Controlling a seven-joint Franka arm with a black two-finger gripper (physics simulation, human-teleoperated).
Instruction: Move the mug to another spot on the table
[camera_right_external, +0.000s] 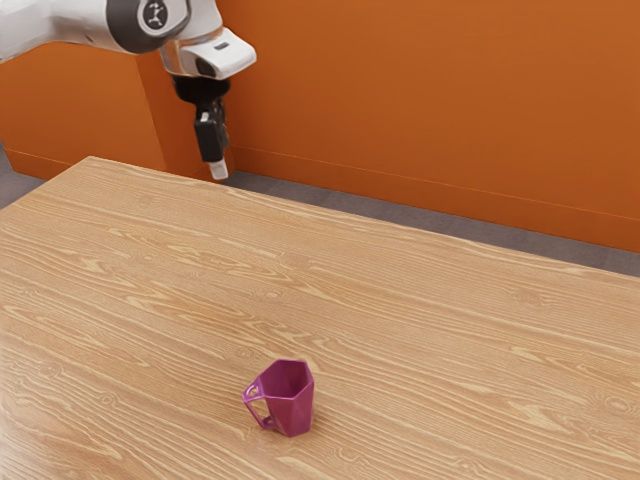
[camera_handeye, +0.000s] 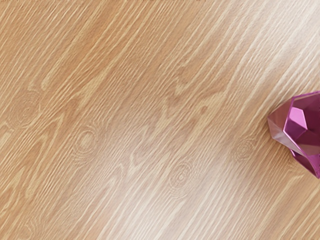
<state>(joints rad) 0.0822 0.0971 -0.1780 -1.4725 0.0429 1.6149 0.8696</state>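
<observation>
Purple mug (camera_right_external: 283, 397) upright on table (camera_right_external: 450, 300), gripper (camera_right_external: 218, 170) well apart

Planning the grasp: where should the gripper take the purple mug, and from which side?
Probably the rim wall of the mug, from straight above: it stands upright, mouth open, and its flat facets suit a pinch. Pick the side away from the handle, which juts toward the exterior view's left.

Bare wood of the table (camera_right_external: 450, 320) surrounds the mug (camera_right_external: 285, 398) on every side, the gripper (camera_right_external: 218, 170) hanging high and well apart from it.
</observation>
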